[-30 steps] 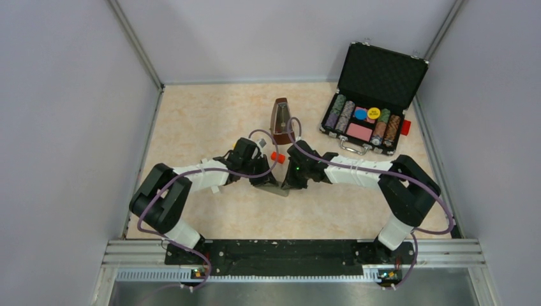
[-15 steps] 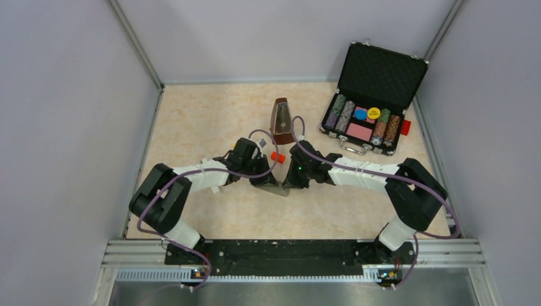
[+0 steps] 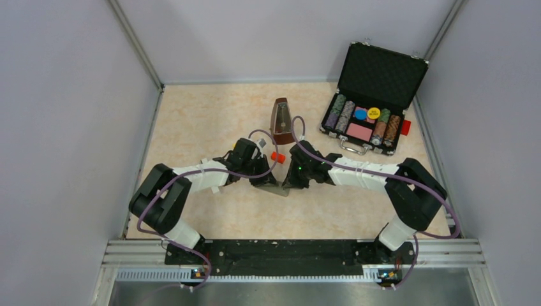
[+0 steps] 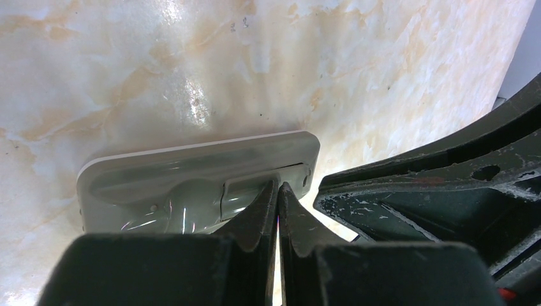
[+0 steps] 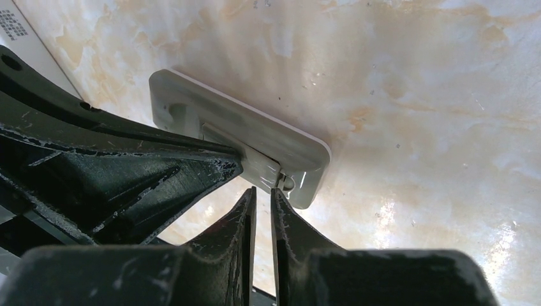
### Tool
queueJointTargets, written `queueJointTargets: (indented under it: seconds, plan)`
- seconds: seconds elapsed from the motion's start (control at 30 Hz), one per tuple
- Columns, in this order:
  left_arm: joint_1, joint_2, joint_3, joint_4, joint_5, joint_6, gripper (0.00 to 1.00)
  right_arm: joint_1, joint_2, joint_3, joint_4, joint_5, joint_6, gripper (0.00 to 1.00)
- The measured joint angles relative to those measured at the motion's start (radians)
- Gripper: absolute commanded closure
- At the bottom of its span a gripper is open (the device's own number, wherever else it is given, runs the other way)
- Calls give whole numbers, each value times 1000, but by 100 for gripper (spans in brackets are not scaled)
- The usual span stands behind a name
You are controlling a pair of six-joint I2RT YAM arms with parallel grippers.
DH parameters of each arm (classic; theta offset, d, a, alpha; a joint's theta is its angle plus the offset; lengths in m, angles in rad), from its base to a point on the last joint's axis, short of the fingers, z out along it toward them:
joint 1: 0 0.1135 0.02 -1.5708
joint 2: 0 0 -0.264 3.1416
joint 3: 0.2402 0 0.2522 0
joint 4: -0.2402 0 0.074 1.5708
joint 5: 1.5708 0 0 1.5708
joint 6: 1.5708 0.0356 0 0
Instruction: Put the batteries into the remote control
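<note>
Midway between the side edges of the bench (image 3: 204, 115), we are holding the left pincer (image 4: 277, 191) and right pincer (image 5: 263, 194), the left all but closed and the right slightly open, at the light, rigid remote control (image 4: 191, 185), probably best worked at its cover edge.

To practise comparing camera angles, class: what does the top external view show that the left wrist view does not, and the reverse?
Only the top external view: the open chip case, the metronome and both whole arms meeting at mid-table. Only the left wrist view: the remote control's moulded back and its cover panel, with the left pincer nearly closed at that panel's edge. Both: the remote control, the marbled table and the right pincer close beside the remote.
</note>
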Motion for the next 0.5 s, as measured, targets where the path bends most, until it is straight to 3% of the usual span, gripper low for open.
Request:
queueJointTargets:
  seconds: [0.33, 0.5]
  plan:
    - [0, 0, 0, 0, -2, -3, 92, 0, 15, -26, 9, -4, 19, 84]
    - [0, -2, 0, 0, -6, -3, 92, 0, 15, -29, 22, -6, 25, 88]
